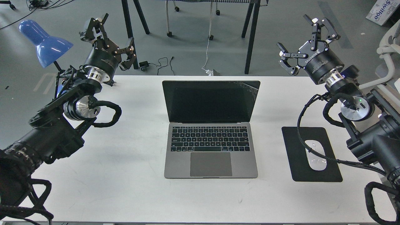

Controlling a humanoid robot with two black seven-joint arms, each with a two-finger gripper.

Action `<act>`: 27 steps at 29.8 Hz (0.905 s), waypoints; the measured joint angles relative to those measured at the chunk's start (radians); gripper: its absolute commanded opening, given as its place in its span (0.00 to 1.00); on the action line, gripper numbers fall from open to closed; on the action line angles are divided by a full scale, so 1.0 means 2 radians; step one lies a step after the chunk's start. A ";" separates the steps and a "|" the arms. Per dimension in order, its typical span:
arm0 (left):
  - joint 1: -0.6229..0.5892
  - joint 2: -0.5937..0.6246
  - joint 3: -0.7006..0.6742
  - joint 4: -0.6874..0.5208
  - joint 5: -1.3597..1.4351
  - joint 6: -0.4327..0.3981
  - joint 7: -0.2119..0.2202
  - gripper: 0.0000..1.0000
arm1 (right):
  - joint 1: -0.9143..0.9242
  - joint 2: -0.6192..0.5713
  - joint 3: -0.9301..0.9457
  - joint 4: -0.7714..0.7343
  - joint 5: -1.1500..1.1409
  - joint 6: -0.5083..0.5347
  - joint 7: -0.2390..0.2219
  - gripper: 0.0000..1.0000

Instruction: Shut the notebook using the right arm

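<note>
The notebook [211, 147] lies open in the middle of the white table [131, 175], its grey keyboard deck toward me and its black screen [211, 101] standing upright behind. My right arm comes in from the right edge; its gripper [304, 42] hangs in the air beyond the table's far right edge, well to the right of the screen, its fingers [318, 26] spread open and empty. My left gripper [109, 36] is raised at the far left, also open and holding nothing.
A black mouse pad [297, 150] with a white mouse [315, 154] lies right of the notebook, crossed by my right arm's cable. A blue desk lamp [43, 43] stands at the far left corner. Table legs and cables sit on the floor behind.
</note>
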 measured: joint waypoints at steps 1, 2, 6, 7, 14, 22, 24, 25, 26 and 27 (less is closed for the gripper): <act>0.000 0.000 0.000 0.000 0.000 0.001 0.000 1.00 | 0.000 0.000 0.000 0.000 0.000 0.000 0.000 1.00; 0.000 0.000 0.000 0.000 0.000 0.001 0.000 1.00 | 0.000 0.000 0.000 0.000 0.000 0.000 0.000 1.00; 0.000 -0.001 0.003 0.000 0.003 0.006 0.000 1.00 | 0.000 0.000 -0.001 0.001 0.000 0.000 0.000 1.00; 0.000 -0.001 0.003 -0.001 0.003 0.007 0.000 1.00 | 0.000 0.000 -0.002 0.002 0.000 0.000 0.000 1.00; 0.000 0.001 0.002 -0.001 0.002 0.006 0.000 1.00 | 0.004 0.009 -0.008 0.007 -0.001 -0.001 -0.003 1.00; 0.000 0.001 0.001 -0.001 0.001 0.004 0.000 1.00 | 0.056 0.013 -0.071 0.000 -0.004 -0.026 -0.004 1.00; 0.001 0.001 0.001 -0.001 0.001 0.004 0.000 1.00 | 0.073 0.013 -0.091 -0.001 -0.007 -0.040 -0.005 1.00; 0.001 0.001 0.001 -0.001 0.001 0.004 0.000 1.00 | 0.080 0.013 -0.100 -0.002 -0.007 -0.046 -0.005 1.00; 0.001 0.001 0.001 -0.001 0.001 0.004 0.000 1.00 | 0.089 0.013 -0.112 -0.004 -0.007 -0.054 -0.005 1.00; 0.001 0.001 0.001 -0.001 0.001 0.004 0.000 1.00 | 0.098 0.013 -0.123 -0.007 -0.007 -0.061 -0.005 1.00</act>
